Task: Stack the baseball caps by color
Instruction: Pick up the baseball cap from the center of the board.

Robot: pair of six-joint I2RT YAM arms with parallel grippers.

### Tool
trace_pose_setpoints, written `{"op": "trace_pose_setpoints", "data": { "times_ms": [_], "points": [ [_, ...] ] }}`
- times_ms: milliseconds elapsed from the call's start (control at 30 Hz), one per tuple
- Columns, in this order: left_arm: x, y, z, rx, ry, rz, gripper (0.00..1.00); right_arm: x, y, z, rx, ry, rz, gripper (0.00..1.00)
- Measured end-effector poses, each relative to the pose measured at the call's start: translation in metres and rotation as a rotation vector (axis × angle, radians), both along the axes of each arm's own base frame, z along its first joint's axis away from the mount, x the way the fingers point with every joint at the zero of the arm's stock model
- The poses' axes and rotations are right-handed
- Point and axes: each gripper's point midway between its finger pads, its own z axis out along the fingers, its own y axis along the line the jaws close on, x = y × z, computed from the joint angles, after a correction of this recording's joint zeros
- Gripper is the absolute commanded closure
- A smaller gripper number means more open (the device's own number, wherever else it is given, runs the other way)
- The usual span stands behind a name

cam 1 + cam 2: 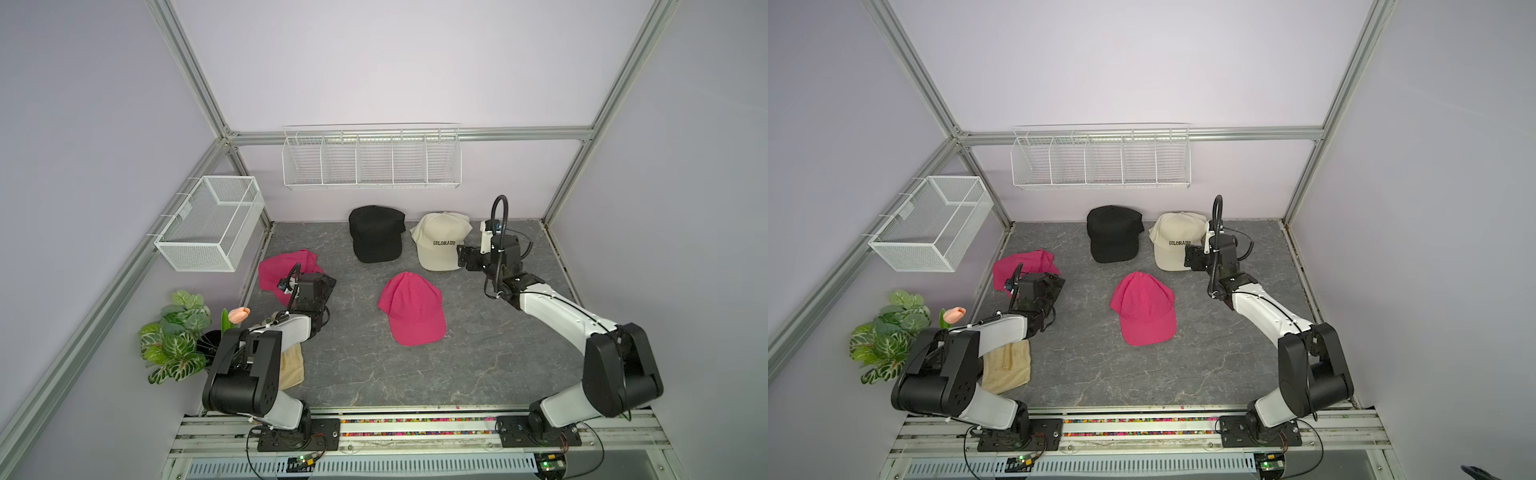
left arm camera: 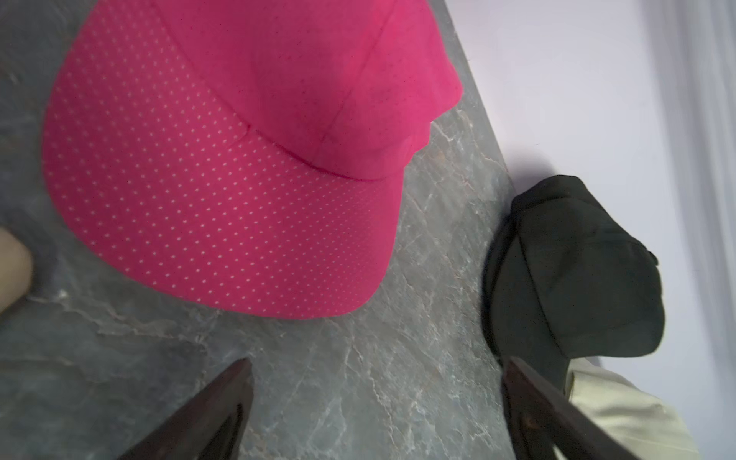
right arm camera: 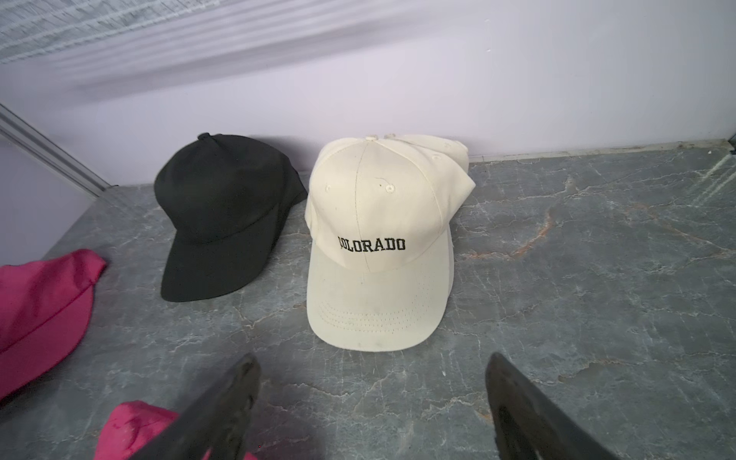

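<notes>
With left gripper [image 2: 377, 360] and right gripper [image 3: 372, 355] both open and empty, we are risking snagging the nine-o'clock magenta cap [image 1: 282, 264] on our left wrist.

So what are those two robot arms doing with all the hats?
They are sorting baseball caps by colour on the grey marbled table. A black fabric cap and a cream fabric cap lettered COLORADO, another cream one under it, sit by the back wall. One magenta pink cap lies mid-table, a second pink cap near the left side. Both grippers are open and empty: the left gripper by the pink caps, the right gripper beside the cream cap.
</notes>
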Motion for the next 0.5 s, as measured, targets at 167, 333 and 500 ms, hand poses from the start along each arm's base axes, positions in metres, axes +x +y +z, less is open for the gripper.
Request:
{"op": "trace_pose_setpoints", "data": {
  "times_ms": [167,333,500],
  "points": [
    [0.006,0.004,-0.012,-0.056,-0.045,0.065,0.05,-0.003,0.001,0.014,0.023,-0.036,0.012,0.11],
    [0.018,0.011,-0.011,-0.079,-0.12,0.133,0.06,-0.004,0.0,0.017,0.028,-0.043,0.016,0.11],
    [0.026,0.022,-0.012,-0.083,-0.21,0.212,0.15,-0.005,0.0,0.019,0.03,-0.046,0.018,0.11]
  ]
}}
